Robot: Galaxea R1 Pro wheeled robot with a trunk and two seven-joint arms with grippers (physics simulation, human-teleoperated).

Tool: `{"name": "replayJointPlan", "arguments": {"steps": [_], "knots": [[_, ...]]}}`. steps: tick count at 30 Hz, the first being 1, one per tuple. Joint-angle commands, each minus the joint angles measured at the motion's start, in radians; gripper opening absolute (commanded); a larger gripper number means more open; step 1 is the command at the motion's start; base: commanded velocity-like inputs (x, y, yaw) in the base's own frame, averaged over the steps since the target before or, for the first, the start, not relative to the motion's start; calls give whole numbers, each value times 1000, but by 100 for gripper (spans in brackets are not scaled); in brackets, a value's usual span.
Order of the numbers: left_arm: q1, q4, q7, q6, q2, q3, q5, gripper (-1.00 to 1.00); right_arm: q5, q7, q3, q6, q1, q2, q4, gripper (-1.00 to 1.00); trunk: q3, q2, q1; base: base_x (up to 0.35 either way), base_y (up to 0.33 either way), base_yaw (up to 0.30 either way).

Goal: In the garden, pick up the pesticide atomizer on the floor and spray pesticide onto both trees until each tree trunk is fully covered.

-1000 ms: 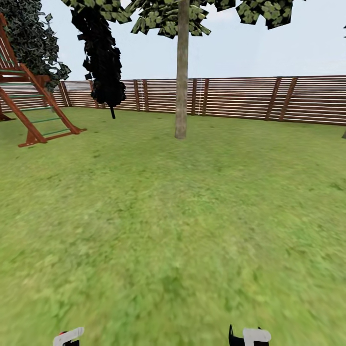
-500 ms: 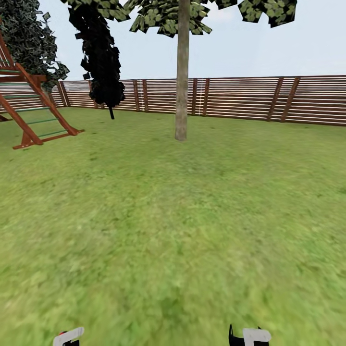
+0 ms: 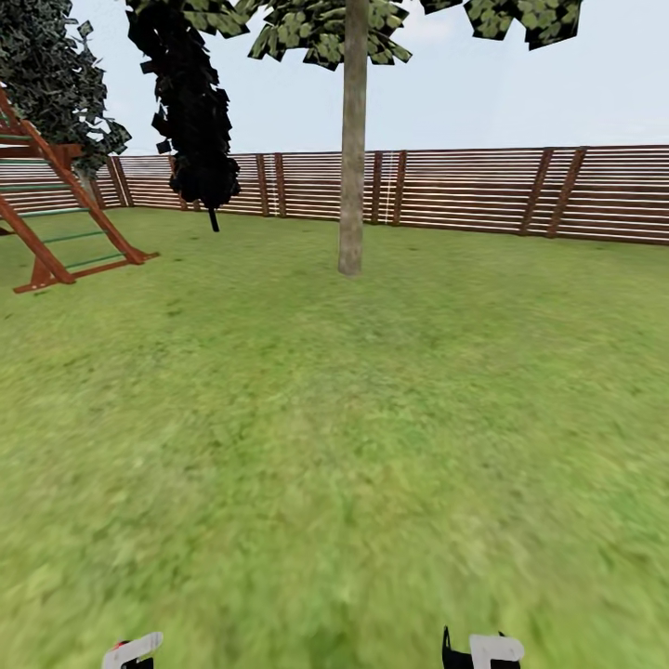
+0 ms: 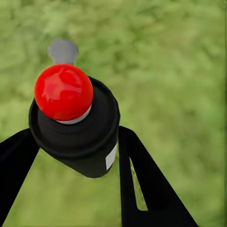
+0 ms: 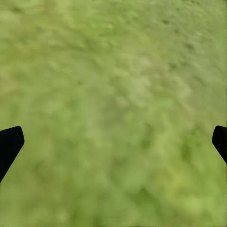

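Head view: lawn (image 3: 334,446) stretches to a brown slatted fence (image 3: 465,190), with one pale, bare tree trunk (image 3: 351,139) standing straight ahead and well off.
Change: trunk base sits a little lower in the picture than a second ago, and the wooden climbing frame (image 3: 56,214) has slid toward the left edge; the whole scene has shifted, so the robot is rolling forward, not the things.
Meaning: judged from this, the atomizer is already picked up and the approach to the first tree is under way; spraying is not yet begun.
Dark tree: a thin-stemmed black-leaved tree (image 3: 190,111) stands left of the trunk, near the fence.
Left wrist view: left claw (image 4: 78,156) is clamped on the pesticide atomizer (image 4: 75,127), dark body between the two black fingers (image 4: 142,179), red top toward the camera, grass beneath.
Right wrist view: right claw (image 5: 113,142) is spread wide and grips nothing; its tips sit at opposite edges over blurred grass.
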Motion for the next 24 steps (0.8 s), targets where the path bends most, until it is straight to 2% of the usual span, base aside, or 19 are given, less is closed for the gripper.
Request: {"name": "replayJointPlan", "arguments": {"steps": [1, 24], "knots": [[-1, 1, 2, -4, 0, 7, -11, -100, 11, -6, -6, -1, -1, 0, 1, 100, -1, 0, 0, 339, 0, 0], [-1, 1, 2, -4, 0, 7, -11, -100, 11, -6, -6, -1, -1, 0, 1, 100, -1, 0, 0, 338, 0, 0]]}}
